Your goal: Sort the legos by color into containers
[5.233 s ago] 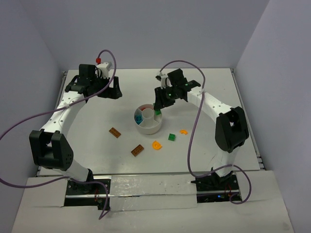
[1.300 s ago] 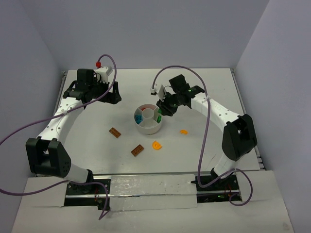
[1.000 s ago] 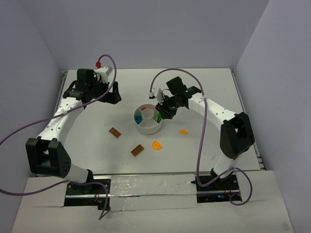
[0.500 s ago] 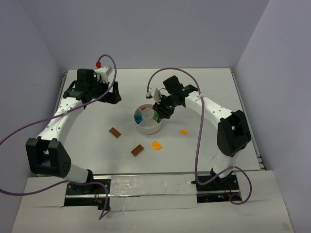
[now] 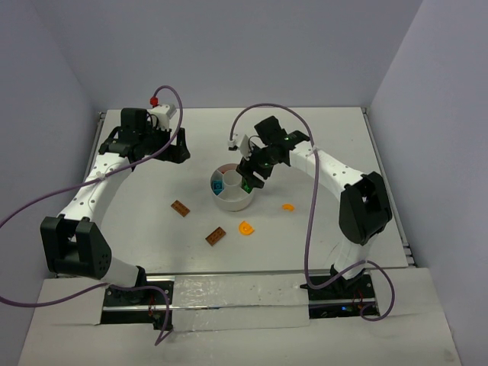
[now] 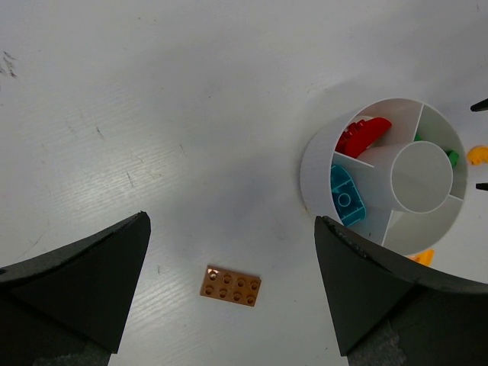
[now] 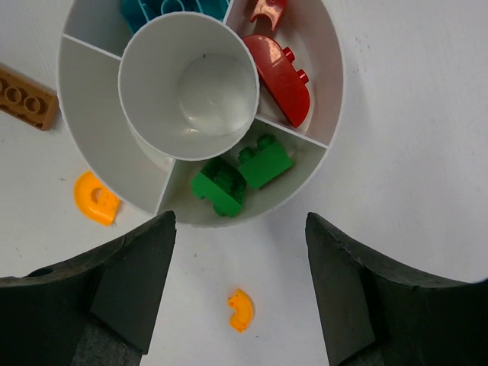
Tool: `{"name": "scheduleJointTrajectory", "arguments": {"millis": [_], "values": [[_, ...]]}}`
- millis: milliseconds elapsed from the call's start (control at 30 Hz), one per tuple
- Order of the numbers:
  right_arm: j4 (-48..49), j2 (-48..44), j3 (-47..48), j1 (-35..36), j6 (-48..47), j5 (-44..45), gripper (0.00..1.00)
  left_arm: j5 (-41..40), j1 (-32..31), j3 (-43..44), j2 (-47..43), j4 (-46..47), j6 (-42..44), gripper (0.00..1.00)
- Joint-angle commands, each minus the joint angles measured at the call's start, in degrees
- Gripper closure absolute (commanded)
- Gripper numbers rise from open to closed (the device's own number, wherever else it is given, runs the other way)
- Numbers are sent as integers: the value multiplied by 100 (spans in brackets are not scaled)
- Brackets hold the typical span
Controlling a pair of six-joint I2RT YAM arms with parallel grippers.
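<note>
The white dish point(image 5: 229, 204) sits mid-table with its wedge containers around a central well. My right gripper point(image 5: 249, 177) hovers open over its right side, holding nothing point(image 7: 240, 223). Just ahead of its fingers, two green legos point(image 7: 219, 187) point(image 7: 264, 162) lie in one wedge of the dish point(image 7: 335, 91). Red legos point(image 7: 280, 80) fill the neighbouring wedge and a teal one point(image 6: 347, 200) another. My left gripper point(image 5: 169, 146) hangs open and empty point(image 6: 232, 221) above a brown lego point(image 6: 231, 285).
Loose on the table: a brown lego point(image 5: 181, 208) left of the dish, another brown one point(image 5: 216, 236) in front, a yellow-orange curved piece point(image 5: 246, 228) beside it, and a smaller orange curve point(image 5: 287, 207) to the right. Walls enclose the table.
My right gripper opened and the green lego it carried now lies in the dish's green wedge. The right arm shifted slightly left. The left arm has not moved.
</note>
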Motion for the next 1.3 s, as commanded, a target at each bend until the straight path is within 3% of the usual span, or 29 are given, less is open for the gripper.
{"name": "scheduleJointTrajectory", "arguments": {"millis": [0,200,333,433,567,700,833,1067,1267], "values": [[83,-552,276,-12,399,-224,24,12,42,134,-137,189,34,1],[300,-814,152,-237,907,-113,23,-76,68,-245,-291,-228,552,1],[288,-790,88,-714,1363,-171,21,520,185,-813,-694,-1010,2161,4],[227,-675,148,-1118,1674,-270,19,1109,366,-1536,-1095,-1137,3449,8],[131,-523,212,-1646,2029,-331,19,1446,388,-2188,-1585,-1059,5524,7],[75,-453,187,-2000,2209,-326,18,1663,385,-2457,-1468,-1568,7846,7],[74,-521,24,-2212,2229,-267,18,1798,385,-2359,-944,-1950,8981,12],[66,-715,-238,-2342,2056,-17,18,1915,369,-1743,-26,-2361,10185,15],[55,-761,-343,-2418,1956,114,18,1612,197,-1544,467,-2289,10515,19]]}}
